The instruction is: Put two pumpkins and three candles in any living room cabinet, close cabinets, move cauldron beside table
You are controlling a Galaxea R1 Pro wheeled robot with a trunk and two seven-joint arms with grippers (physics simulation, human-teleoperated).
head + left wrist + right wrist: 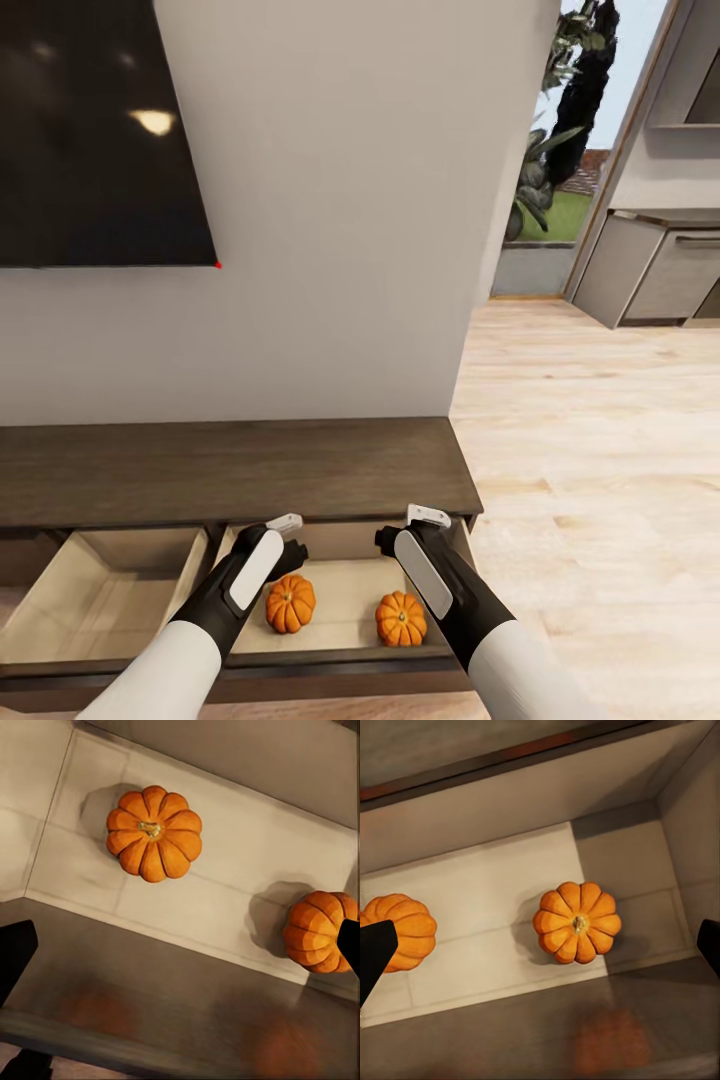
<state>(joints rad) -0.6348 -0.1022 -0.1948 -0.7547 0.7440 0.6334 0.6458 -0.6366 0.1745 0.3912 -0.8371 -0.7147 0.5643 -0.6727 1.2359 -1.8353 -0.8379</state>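
The dark-brown cabinet [240,470] stands against the wall with two drawers pulled open. Two orange pumpkins lie in the right drawer, one to the left [290,603] [154,832] [397,934] and one to the right [401,619] [319,930] [577,922]. My left gripper [292,540] [180,952] hovers open above the left pumpkin, holding nothing. My right gripper [405,528] [540,949] hovers open above the right pumpkin, its fingers [375,952] spread wide and holding nothing. The candles and the cauldron are out of view.
The left drawer [100,600] is open with a bare beige floor. A dark TV screen [95,130] hangs on the wall above. Light wooden floor [600,450] stretches to the right toward grey kitchen cabinets [660,270] and a window with a plant [550,170].
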